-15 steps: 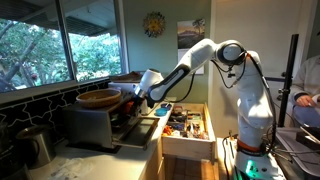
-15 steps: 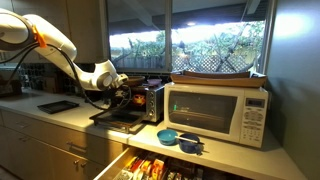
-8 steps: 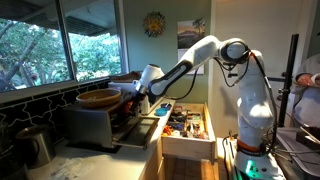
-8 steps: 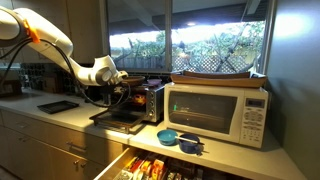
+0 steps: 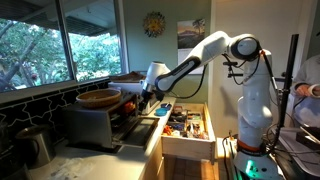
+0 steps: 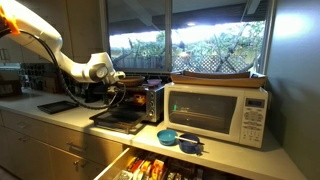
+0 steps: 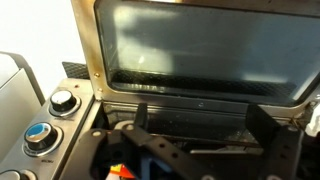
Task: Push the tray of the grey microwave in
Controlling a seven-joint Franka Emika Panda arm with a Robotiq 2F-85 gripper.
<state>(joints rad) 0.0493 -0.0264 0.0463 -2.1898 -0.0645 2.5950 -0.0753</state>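
Note:
The grey microwave (image 5: 93, 122) is a boxy silver oven on the counter; it also shows in the other exterior view (image 6: 143, 100). Its drop-down door (image 7: 200, 45) lies open, glass up. My gripper (image 7: 200, 125) is at the mouth of the dark cavity, also seen from outside (image 5: 140, 99) (image 6: 118, 86). Its fingers (image 7: 266, 122) stand wide apart and hold nothing. The tray is a dark flat shape low in the cavity between the fingers (image 7: 215, 150), with a red-orange bit (image 7: 118, 172) at the lower left. Most of it is hidden.
Three knobs (image 7: 62, 101) sit beside the cavity. A white microwave (image 6: 218, 112) stands next to the grey oven, with blue bowls (image 6: 180, 139) in front. A pale wooden drawer of clutter (image 5: 186, 125) stands open below the counter. A person's arm (image 5: 305, 92) shows at the frame's edge.
The arm's upper links have swung and the wrist has drawn back slightly from the oven front. The gripper stays at the cavity mouth, still open.

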